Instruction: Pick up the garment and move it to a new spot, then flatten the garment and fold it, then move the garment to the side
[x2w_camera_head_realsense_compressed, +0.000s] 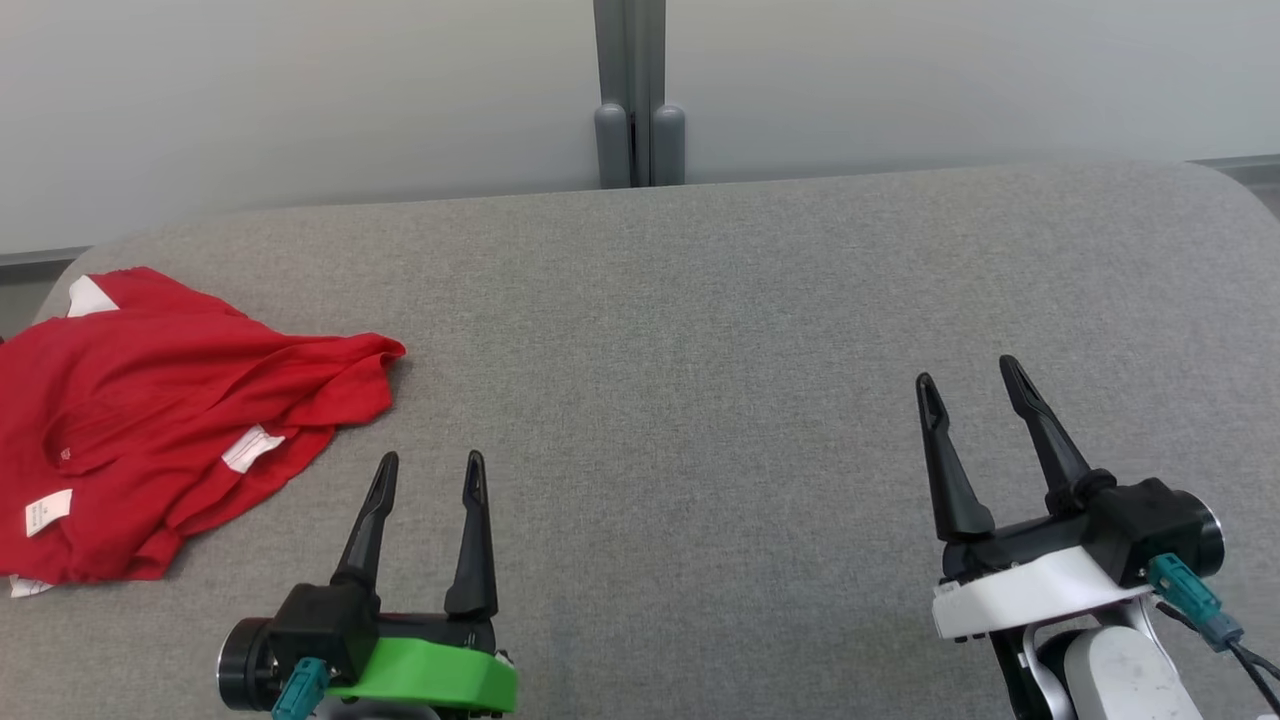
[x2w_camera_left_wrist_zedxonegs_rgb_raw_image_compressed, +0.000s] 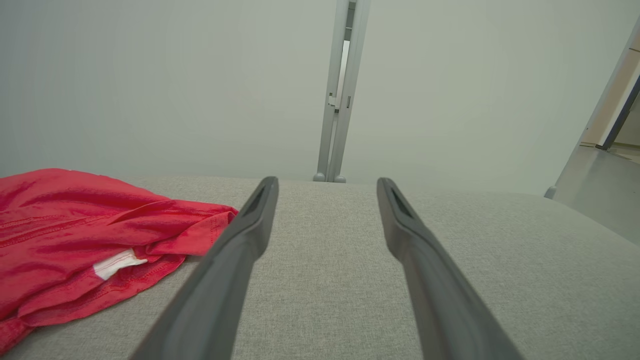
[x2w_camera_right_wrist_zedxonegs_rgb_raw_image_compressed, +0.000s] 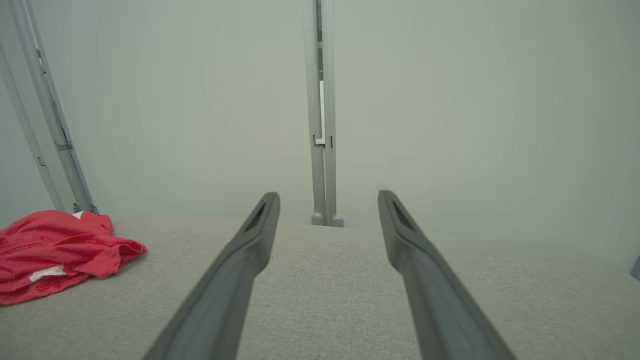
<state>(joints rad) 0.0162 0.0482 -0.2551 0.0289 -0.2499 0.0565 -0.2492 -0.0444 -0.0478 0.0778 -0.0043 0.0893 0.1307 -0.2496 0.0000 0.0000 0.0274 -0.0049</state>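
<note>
Because seemingly soft, light and saggy, pinch the red garment (x2w_camera_head_realsense_compressed: 170, 420), crumpled at the left end of the grey table (x2w_camera_head_realsense_compressed: 700, 330), by its nearest hem, left gripper (x2w_camera_head_realsense_compressed: 431, 460) close by, right gripper (x2w_camera_head_realsense_compressed: 966, 371) well apart, both spread wide, empty.

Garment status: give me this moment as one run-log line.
garment: crumpled, left end of grey surface | left gripper: open, empty, beside garment | right gripper: open, empty | step: pre-pick

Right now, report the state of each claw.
Left claw: open, holding nothing, clear of the red shirt.
Right claw: open, holding nothing.
</note>
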